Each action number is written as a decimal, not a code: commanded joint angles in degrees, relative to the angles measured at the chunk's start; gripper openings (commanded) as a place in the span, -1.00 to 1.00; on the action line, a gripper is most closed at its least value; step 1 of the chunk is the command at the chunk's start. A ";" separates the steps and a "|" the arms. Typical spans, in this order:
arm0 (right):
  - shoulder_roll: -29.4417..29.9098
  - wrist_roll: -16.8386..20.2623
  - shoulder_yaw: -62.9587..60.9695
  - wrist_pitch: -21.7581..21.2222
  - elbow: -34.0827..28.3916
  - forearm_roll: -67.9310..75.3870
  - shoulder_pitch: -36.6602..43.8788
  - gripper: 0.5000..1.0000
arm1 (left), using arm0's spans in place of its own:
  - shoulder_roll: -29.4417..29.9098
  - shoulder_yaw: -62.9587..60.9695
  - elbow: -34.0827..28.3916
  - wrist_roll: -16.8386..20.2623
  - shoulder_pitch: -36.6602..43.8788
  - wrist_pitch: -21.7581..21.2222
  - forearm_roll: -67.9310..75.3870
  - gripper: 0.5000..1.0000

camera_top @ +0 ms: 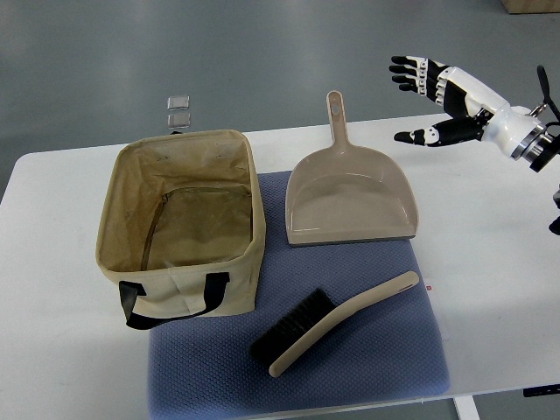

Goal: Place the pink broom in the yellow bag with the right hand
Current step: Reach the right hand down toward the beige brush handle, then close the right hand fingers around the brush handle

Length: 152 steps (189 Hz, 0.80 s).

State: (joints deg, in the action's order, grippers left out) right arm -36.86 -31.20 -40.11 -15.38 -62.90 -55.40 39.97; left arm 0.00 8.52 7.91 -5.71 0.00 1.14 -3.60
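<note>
The broom point(337, 319) is a pinkish-beige hand brush with black bristles. It lies diagonally on the blue mat point(385, 359), bristles at its lower left end, handle pointing up right. The yellow bag point(182, 219) is an open beige fabric bin with black handles, standing on the left of the mat, and looks empty inside. My right hand point(420, 101) is at the upper right, raised above the table's far edge, fingers spread and holding nothing. It is well away from the broom. The left arm is not visible.
A matching pinkish-beige dustpan point(350, 197) lies behind the broom, handle pointing away. Two small clear cubes point(178, 111) sit beyond the bag at the table's back edge. The white table point(490, 262) extends to the right of the mat.
</note>
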 commanded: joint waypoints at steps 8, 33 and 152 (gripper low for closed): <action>-3.31 0.00 2.67 -4.40 -6.54 -10.69 -0.07 0.72 | 0.00 0.00 0.00 0.00 0.00 0.00 -0.01 1.00; -5.77 -0.08 6.63 -7.65 -10.84 -18.60 -0.07 0.72 | 0.00 0.00 0.00 0.00 0.00 0.00 -0.01 1.00; -5.15 0.09 15.68 -0.62 -14.36 -39.96 -2.61 0.70 | 0.00 0.00 0.00 0.00 0.00 0.00 -0.01 1.00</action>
State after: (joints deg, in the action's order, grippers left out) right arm -42.31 -31.34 -24.55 -18.04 -77.25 -94.74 37.98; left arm 0.00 8.52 7.91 -5.71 0.00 1.14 -3.61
